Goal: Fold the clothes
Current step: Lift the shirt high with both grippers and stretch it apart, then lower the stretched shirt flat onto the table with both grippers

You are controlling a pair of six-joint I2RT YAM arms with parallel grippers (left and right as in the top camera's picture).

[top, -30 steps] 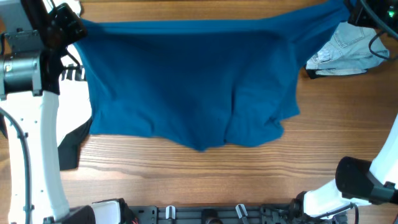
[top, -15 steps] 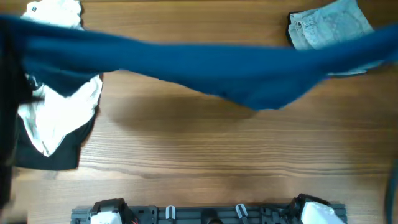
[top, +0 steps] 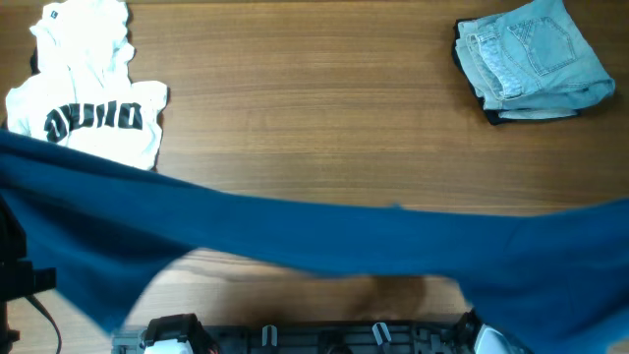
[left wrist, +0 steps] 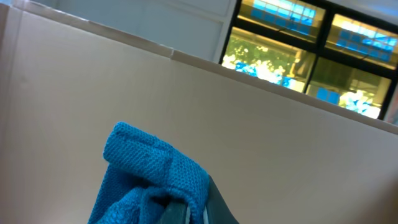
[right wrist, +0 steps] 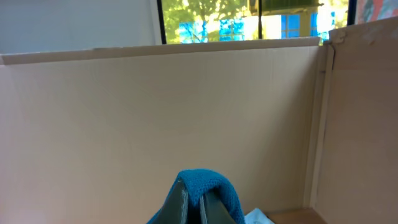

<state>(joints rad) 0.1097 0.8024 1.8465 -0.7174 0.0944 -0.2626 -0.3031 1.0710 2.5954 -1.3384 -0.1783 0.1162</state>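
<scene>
The large teal-blue shirt (top: 344,236) hangs stretched in a long band across the near part of the table, reaching both side edges of the overhead view. In the left wrist view my left gripper (left wrist: 196,211) is shut on a bunched fold of this shirt (left wrist: 143,168). My right gripper (right wrist: 194,198) is shut on another fold of it (right wrist: 208,180), which drapes over the fingertips. Neither gripper shows in the overhead view. A white black-lettered tee (top: 88,108) lies at the far left. Folded pale-blue jeans (top: 531,59) lie at the far right.
The wooden table (top: 314,118) shows between the tee and the jeans. The arms' base rail (top: 324,339) runs along the near edge. A dark arm part (top: 15,275) stands at the left edge. Beige panels (right wrist: 186,106) and bright windows (left wrist: 298,56) fill the wrist views.
The shirt hung from both grippers over the far half of the table. It has been lifted higher and swung toward the near edge, stretched between both grippers, uncovering the tee and jeans.
</scene>
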